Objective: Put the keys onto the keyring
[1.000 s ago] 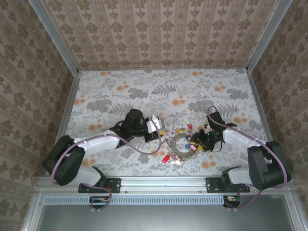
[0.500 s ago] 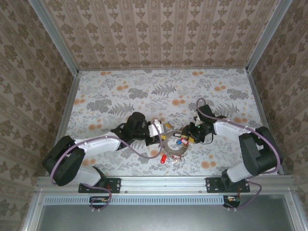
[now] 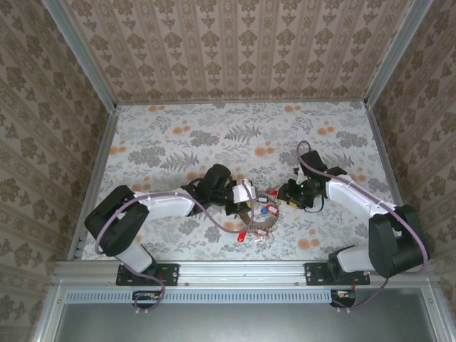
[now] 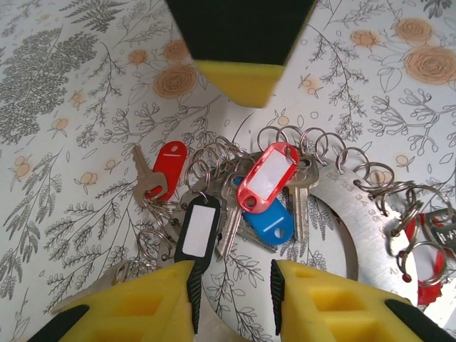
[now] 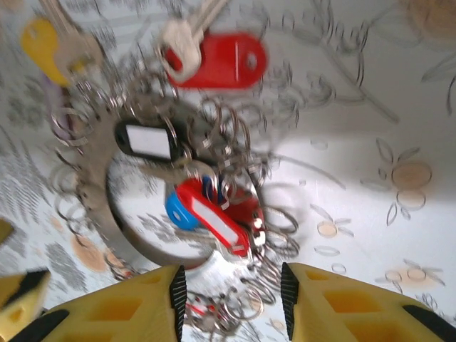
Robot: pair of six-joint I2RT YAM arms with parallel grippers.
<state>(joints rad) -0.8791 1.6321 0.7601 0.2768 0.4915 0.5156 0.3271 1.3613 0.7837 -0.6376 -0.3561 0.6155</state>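
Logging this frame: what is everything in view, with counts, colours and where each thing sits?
keys: several, exact count unclear; red, black, blue and yellow tags; heaped mid-table on and beside the keyring.
keyring: one, flat grey metal; partly under the heap.
split rings: many, silver; tangled among the keys.
table: one, grey-and-orange floral cover.
walls: brown patterned; three sides.
left gripper: yellow fingers, open, over the heap.
right gripper: yellow fingers, open, over the heap.
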